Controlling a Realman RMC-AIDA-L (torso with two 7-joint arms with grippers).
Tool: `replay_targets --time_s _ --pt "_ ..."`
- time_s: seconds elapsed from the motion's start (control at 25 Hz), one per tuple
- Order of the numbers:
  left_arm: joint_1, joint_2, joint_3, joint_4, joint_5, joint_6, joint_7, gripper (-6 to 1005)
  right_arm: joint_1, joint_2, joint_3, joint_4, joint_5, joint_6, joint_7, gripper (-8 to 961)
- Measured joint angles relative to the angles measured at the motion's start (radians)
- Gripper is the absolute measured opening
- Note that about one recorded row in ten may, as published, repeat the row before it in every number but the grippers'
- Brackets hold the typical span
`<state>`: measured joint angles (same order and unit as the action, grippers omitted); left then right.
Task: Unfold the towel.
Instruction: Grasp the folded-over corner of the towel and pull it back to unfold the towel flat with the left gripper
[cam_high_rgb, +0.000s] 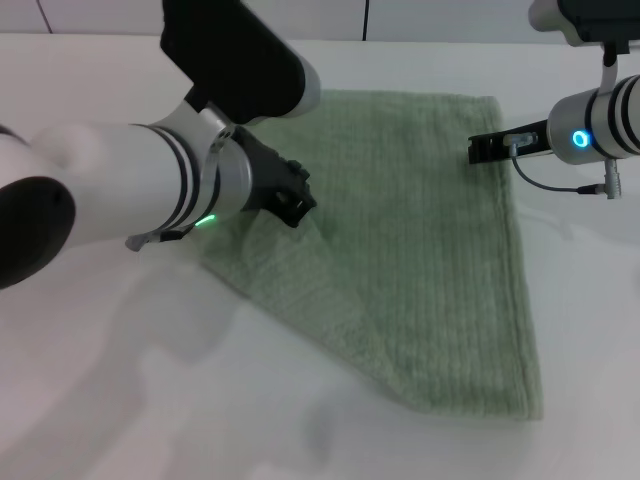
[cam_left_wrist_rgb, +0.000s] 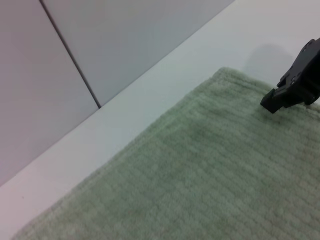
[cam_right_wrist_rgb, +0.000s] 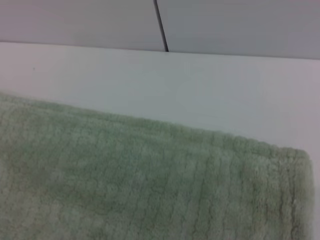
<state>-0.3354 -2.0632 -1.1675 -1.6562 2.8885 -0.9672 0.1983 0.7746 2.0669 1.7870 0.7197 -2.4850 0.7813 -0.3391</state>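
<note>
The towel (cam_high_rgb: 420, 260) lay in the middle of the white bench (cam_high_rgb: 120, 400). My left tool (cam_high_rgb: 292, 205) was at its lifted nine o'clock corner; my right tool (cam_high_rgb: 484, 149) touched its one o'clock corner. The right one was shut; I couldn't tell if the left one was open.

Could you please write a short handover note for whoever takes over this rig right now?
Left gripper: above the table, at the towel's lifted left corner; grip unclear.
Right gripper: at the far right corner, just above or touching the cloth; jaws shut.
Towel: on the white table, mostly spread out, with its left corner lifted.
Done: both grippers positioned at the cloth.
Left: finish unfolding it and spread it flat.
</note>
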Motion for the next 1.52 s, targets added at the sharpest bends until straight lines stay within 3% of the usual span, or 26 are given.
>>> replay_targets --time_s 0.64,1.52 --pt "0.091 0.002 -0.021 -0.101 0.0 -0.063 0.001 48 -0.007 0.002 -0.003 -0.003 0.0 -0.001 -0.001 3" --pt "0.086 0.001 -0.055 -0.157 0.002 -0.239 -0.003 54 -0.008 0.002 -0.005 -0.003 0.0 0.0 0.006 4"
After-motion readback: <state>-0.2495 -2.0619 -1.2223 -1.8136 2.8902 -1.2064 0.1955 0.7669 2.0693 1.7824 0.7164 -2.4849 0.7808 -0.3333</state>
